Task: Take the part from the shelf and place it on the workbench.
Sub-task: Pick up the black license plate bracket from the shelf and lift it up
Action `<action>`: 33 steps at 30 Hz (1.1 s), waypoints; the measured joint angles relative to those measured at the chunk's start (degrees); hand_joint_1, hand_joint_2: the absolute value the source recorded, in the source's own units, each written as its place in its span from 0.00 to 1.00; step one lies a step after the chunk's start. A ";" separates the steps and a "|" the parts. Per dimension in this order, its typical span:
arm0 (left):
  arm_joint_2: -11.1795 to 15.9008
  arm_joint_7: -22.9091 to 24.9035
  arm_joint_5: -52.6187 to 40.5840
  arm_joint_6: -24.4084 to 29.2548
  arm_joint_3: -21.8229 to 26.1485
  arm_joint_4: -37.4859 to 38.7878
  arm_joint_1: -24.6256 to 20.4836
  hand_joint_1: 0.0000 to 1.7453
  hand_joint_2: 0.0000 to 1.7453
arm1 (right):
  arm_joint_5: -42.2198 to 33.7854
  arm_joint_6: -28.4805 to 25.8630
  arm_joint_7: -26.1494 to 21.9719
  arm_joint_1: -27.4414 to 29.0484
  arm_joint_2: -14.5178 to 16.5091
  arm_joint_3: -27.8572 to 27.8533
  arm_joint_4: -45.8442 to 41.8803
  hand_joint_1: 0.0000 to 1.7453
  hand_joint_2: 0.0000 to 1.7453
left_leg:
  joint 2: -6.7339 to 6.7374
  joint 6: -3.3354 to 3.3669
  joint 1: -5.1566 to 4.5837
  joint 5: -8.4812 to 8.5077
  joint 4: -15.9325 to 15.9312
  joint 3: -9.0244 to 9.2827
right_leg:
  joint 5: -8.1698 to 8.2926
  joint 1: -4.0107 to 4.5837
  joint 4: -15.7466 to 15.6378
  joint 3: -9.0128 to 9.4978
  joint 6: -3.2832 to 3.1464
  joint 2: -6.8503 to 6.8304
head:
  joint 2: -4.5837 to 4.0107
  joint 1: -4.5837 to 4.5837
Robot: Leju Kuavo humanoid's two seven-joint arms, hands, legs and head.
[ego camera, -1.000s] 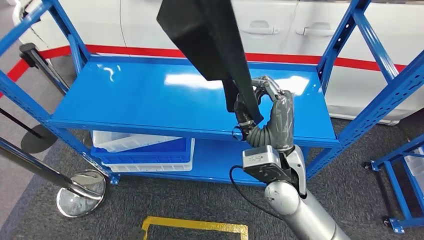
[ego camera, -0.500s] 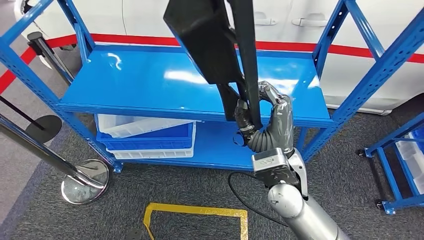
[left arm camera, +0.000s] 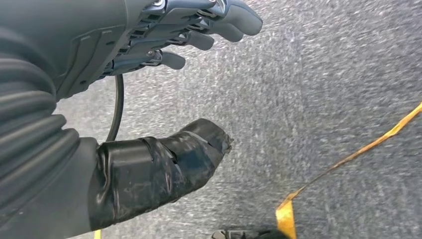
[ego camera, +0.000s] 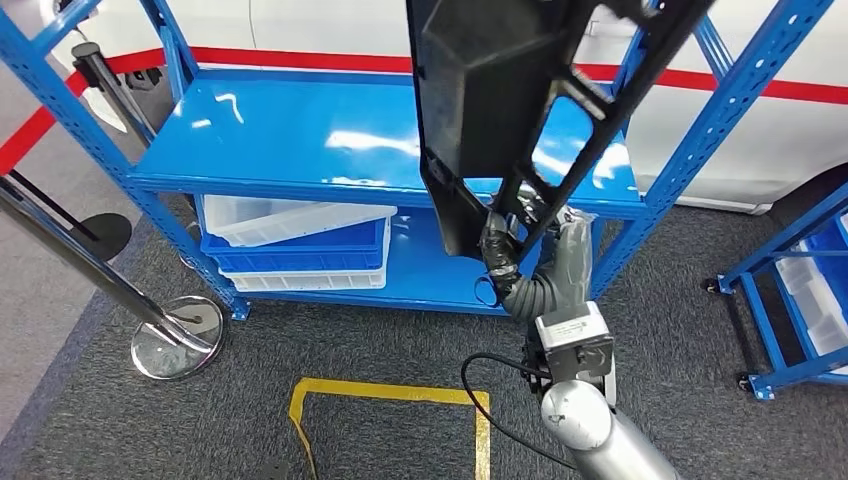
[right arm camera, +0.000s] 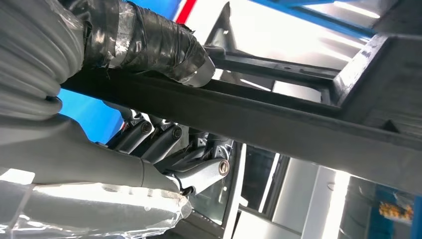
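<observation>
1. Black part was up in air, near side of blue shelf, tilted.
2. R hand clasped its lower bar.
3. L hand hung over grey carpet, fingers apart, apparently holding nothing.

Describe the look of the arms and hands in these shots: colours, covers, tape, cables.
Right arm: silver tube, grey camera box at the wrist, black cable looping off it. Right hand: grey ribbed cover, dark fingers, thumb wrapped in black tape. Left hand: same grey ribbed cover, dark grey fingers, taped black thumb, thin black cable.
</observation>
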 joint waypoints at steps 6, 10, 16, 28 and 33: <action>0.33 0.34 -0.34 0.00 0.74 -0.25 0.05 0.00 1.00 | -2.72 -0.10 -1.38 1.16 -0.08 -0.31 -0.44 1.00 1.00 | 0.52 2.54 -0.20 3.09 -1.68 -1.90 | -6.60 -0.47 5.63 -2.11 1.43 0.12 | 0.00 0.11; 0.50 0.85 -0.90 0.00 1.38 -0.69 0.22 0.00 1.00 | -2.26 0.25 -1.28 1.60 -0.13 -0.41 -0.47 1.00 1.00 | 0.60 2.73 -0.38 5.76 -1.32 -5.71 | -10.02 -0.56 14.90 -1.82 1.70 0.10 | 0.00 0.21; 0.80 1.43 -1.32 0.00 1.64 -1.40 0.64 0.00 1.00 | -0.15 0.74 0.03 1.71 -0.36 -0.43 -1.24 1.00 1.00 | 0.62 1.16 -0.55 8.73 0.31 -9.96 | -9.01 0.07 -0.10 10.06 1.06 0.20 | 0.00 0.26; 1.11 1.57 -1.85 0.00 2.27 -2.08 0.74 0.00 1.00 | 0.24 -0.31 -0.46 2.07 -0.45 -0.44 -1.98 1.00 1.00 | 0.44 -0.69 0.18 1.95 9.22 -5.81 | -1.48 0.14 0.00 1.11 -0.79 -0.06 | 0.00 0.08; 1.16 1.64 -1.93 0.00 2.62 -2.29 0.59 0.00 1.00 | -1.22 -0.75 -1.35 2.18 -0.46 -0.56 -2.54 1.00 1.00 | 0.36 0.91 -0.46 0.43 -1.43 0.47 | 1.05 -0.01 -0.25 -0.02 0.80 -0.17 | 0.00 0.15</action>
